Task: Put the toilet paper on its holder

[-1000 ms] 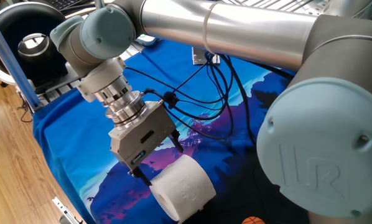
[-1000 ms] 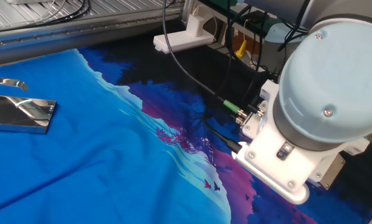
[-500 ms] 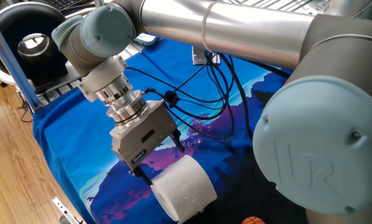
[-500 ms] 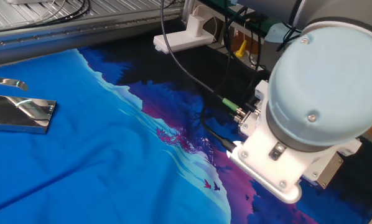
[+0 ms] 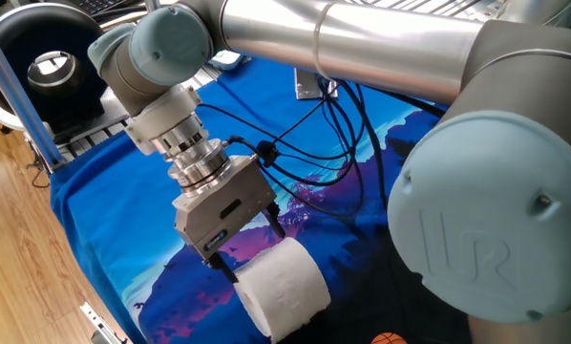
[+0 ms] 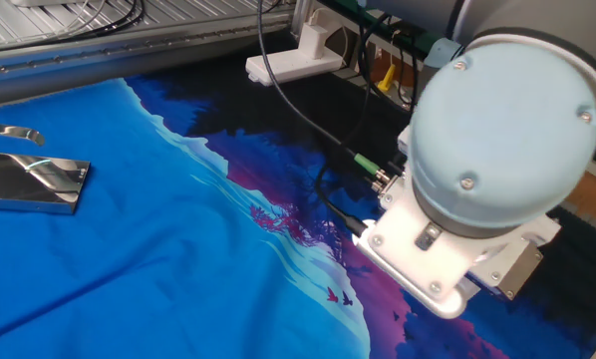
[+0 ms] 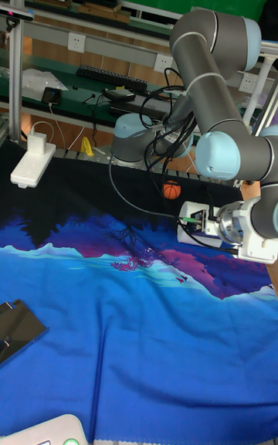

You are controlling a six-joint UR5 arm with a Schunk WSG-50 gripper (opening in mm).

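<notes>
Pincer (image 5: 250, 250) at lower centre straddles the toilet paper (image 5: 281, 287), fingers on both sides; holder (image 6: 34, 182) sits far left.

The blue cloth (image 6: 158, 259) lies bare between the holder (image 6: 34, 182) at far left and the arm's wrist at right. Black cables (image 5: 314, 162) drape over the cloth behind the gripper (image 5: 252, 250), crowding that side of the toilet paper (image 5: 281, 287).

Arm shift
Gripper (image 5: 252, 250) moved slightly right over the toilet paper (image 5: 281, 287); arm joint (image 6: 502, 140) swung left.
</notes>
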